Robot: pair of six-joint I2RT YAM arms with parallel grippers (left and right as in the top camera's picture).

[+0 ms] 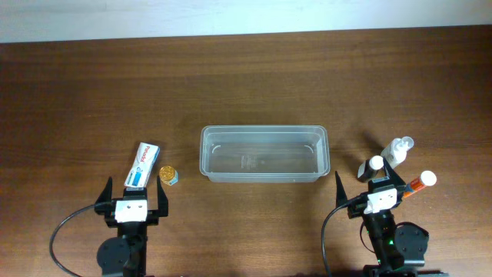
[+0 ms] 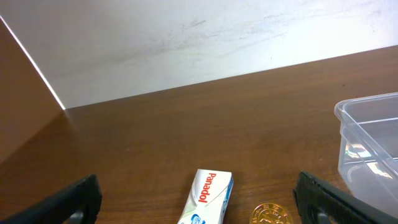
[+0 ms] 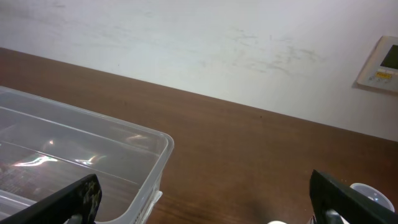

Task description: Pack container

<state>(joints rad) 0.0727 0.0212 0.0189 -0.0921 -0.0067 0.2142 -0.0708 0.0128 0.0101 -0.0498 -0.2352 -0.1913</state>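
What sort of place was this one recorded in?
Probably an indoor lab or office: a plain wooden table against a bare white wall, with a small control panel mounted on that wall.

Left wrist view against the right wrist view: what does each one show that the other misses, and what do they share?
Only the left wrist view shows the Panadol box and a gold-topped item beside it, cut off at the lower edge. Only the right wrist view shows a white bottle cap, lower right, and a wall panel, upper right. Both show a corner of the container, the table and the wall.
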